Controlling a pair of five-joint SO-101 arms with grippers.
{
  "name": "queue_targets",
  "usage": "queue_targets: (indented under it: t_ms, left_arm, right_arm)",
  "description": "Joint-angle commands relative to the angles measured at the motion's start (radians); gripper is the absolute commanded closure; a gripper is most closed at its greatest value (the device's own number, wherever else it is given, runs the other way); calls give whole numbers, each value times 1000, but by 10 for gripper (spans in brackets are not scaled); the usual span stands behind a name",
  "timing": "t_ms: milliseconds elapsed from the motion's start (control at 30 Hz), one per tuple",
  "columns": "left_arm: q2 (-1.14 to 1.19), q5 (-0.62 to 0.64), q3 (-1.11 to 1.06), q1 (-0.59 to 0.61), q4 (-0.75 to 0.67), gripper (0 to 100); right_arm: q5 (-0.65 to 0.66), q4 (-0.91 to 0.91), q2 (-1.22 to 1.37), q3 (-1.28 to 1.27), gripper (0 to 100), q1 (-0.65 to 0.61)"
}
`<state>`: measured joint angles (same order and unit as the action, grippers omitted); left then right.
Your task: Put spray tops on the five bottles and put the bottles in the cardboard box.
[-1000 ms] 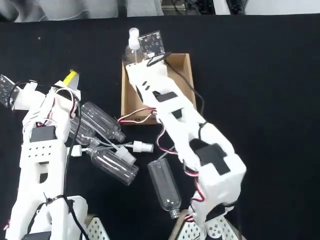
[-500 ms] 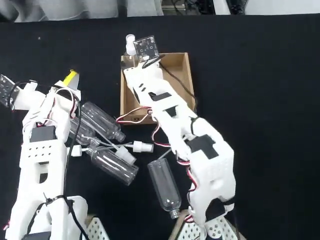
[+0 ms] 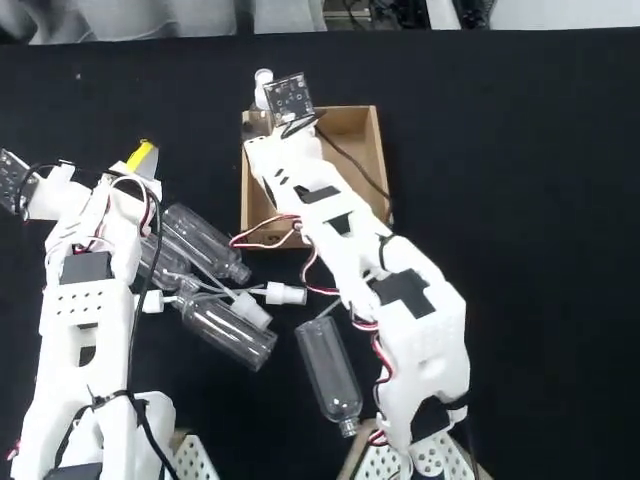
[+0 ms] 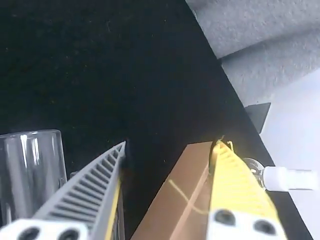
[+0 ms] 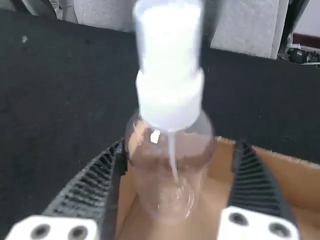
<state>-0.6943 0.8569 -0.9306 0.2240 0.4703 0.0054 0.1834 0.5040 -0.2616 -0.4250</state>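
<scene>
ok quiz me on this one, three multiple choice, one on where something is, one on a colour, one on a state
1. Where is the capped bottle by the right gripper?
A at the box's far left corner
B lying flat by the arms' bases
C standing far off to the right

2. What colour is the table?
A white
B black
C wood brown

3. How is the left gripper?
A shut on a bottle
B shut on a top
C open, holding nothing

Answers:
1 A, the high view shows it upright at that corner.
2 B, the surface is black all round the box.
3 C, its wrist view shows the fingers apart with nothing between them.
</scene>
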Motion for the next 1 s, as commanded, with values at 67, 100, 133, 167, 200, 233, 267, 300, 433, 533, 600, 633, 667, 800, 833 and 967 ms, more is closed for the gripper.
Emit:
queue_targets:
  t_ms: [67,100,133,167,200,233,267,300,433,533,600,633,667,800,833,967]
  left_arm:
    - [-26,-14,22,12,-21,747]
    - [-26,-14,22,12,-21,747]
    - [-26,-14,22,12,-21,747]
    - [-26,-14,22,12,-21,747]
    - [-26,-14,22,12,-21,747]
    - [-26,-14,22,12,-21,746]
    - [-26,-14,24,12,-21,746]
    - [-26,-14,24,13,-21,746]
    - [-26,-14,24,13,-21,746]
    - [-26,-14,24,13,-21,746]
    - [-26,-14,24,13,-21,746]
    - [-26,-14,24,13,-21,746]
    - [-26,-14,24,13,-21,746]
    - [-26,-14,24,16,-21,746]
    - [-26,-14,24,24,-21,746]
    - [-26,-14,27,38,-21,746]
  right_arm:
    - [-6,3,-4,19,649,-32]
    - [-5,3,-4,19,642,-37]
    - [-5,3,-4,19,638,-38]
    - [-5,3,-4,19,636,-43]
    - [-5,3,-7,19,636,-51]
    - [-5,3,-10,15,636,-54]
    - [-3,3,-12,12,636,-57]
    - [-3,3,-13,8,636,-58]
    - [-3,3,-15,5,637,-58]
    - [-3,3,-50,-15,637,-52]
    - [-3,3,-90,-44,637,-51]
    - [-3,3,-113,-65,637,-52]
    - [-3,3,-134,-84,637,-55]
    - [-5,3,-213,-153,637,-55]
    - [-5,3,-229,-170,637,-52]
    - [-6,3,-303,-237,637,-46]
